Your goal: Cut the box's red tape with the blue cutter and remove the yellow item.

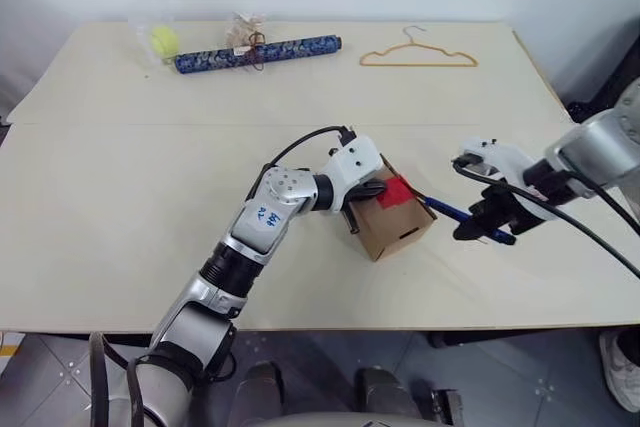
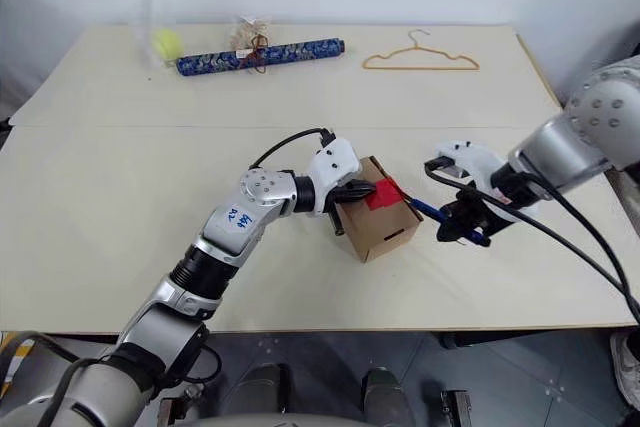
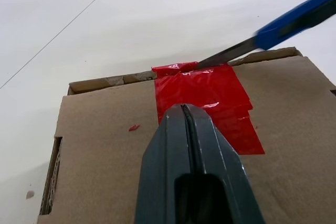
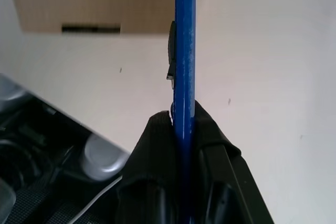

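The box (image 1: 398, 227), a small brown carton, sits tilted at the table's middle with the red tape (image 1: 396, 190) across its top seam. My left gripper (image 1: 372, 190) is shut, and its fingertips (image 3: 185, 116) rest on the box top at the tape's (image 3: 210, 90) near edge. My right gripper (image 1: 482, 220) is shut on the blue cutter (image 1: 450, 211) to the right of the box. The cutter's grey blade (image 3: 226, 56) touches the tape's far edge at the seam. In the right wrist view the blue cutter (image 4: 184, 51) runs out from the closed fingers (image 4: 210, 129) towards the box (image 4: 94, 3). The yellow item is in view.
Along the table's far edge lie a yellow-green ball in clear wrap (image 1: 163, 41), a dark blue patterned roll (image 1: 258, 52) with a small wrapped bundle (image 1: 247, 32) on it, and a tan wire hanger (image 1: 418, 55). The table's front edge (image 1: 320, 327) runs well below the box.
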Available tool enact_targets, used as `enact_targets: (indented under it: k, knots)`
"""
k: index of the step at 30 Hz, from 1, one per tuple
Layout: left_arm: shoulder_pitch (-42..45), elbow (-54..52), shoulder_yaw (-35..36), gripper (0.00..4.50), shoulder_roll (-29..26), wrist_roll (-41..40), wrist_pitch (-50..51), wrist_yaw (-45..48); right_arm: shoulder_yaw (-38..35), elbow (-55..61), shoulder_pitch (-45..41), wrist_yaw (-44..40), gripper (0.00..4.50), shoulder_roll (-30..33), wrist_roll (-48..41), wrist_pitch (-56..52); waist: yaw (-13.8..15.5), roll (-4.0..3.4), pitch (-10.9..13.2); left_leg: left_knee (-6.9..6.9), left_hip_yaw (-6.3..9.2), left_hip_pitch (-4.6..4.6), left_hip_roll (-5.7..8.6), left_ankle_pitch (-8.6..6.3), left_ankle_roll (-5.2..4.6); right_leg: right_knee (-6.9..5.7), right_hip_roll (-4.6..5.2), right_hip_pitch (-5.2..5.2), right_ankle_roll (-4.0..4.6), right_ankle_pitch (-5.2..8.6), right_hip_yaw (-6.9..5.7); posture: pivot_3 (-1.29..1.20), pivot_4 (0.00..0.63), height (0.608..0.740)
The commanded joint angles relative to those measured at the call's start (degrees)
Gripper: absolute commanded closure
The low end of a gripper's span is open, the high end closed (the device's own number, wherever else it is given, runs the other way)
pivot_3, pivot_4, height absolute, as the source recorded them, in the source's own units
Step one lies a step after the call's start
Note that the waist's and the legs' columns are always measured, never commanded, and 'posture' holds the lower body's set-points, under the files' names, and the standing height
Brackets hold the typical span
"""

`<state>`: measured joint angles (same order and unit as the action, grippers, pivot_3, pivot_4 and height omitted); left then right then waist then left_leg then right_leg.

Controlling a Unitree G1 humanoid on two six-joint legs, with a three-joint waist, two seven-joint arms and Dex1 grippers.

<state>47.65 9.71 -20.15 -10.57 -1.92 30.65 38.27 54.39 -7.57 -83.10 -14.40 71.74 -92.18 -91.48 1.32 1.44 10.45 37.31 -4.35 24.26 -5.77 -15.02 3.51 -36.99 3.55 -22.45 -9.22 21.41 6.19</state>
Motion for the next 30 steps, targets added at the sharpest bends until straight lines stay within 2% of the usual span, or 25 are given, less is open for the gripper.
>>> enact_targets:
  k: [1,10,25,30]
  knots:
    - [-2.5,4.8,-2.7,4.50,-0.2,2.3,2.8,0.0,1.3,4.0,-0.1,-1.7,4.43,3.3,-3.1,-1.0,0.0,0.00,0.0,0.02,0.00,0.00,0.00,0.00,0.00,0.00,0.00,0.01,0.00,0.00,0.00,0.00,0.150,0.740]
    - [-1.6,5.8,-2.2,4.50,-0.2,2.3,1.7,0.1,-1.1,3.5,3.6,-0.9,4.43,4.1,-2.4,-1.0,0.0,0.00,0.0,0.06,0.01,0.00,0.00,0.00,-0.01,-0.02,0.01,0.02,0.01,0.00,0.01,0.00,0.150,0.740]
    - [-1.5,5.7,-2.2,4.50,0.5,2.1,1.2,-0.3,-5.9,-5.8,2.5,-2.9,4.43,-7.0,8.4,-1.0,-0.3,0.00,0.0,0.55,0.00,0.00,-0.02,-0.03,-0.05,-0.44,0.00,0.01,0.00,0.00,0.04,0.00,0.150,0.740]
    - [-1.4,5.7,-2.3,4.50,0.5,2.3,1.1,-0.4,-6.8,-4.7,2.2,-5.8,4.43,-6.9,10.1,-1.0,-0.1,0.00,0.0,0.56,0.00,0.01,-0.01,-0.03,-0.05,-0.46,0.00,0.00,0.00,0.00,0.03,0.00,0.150,0.740]
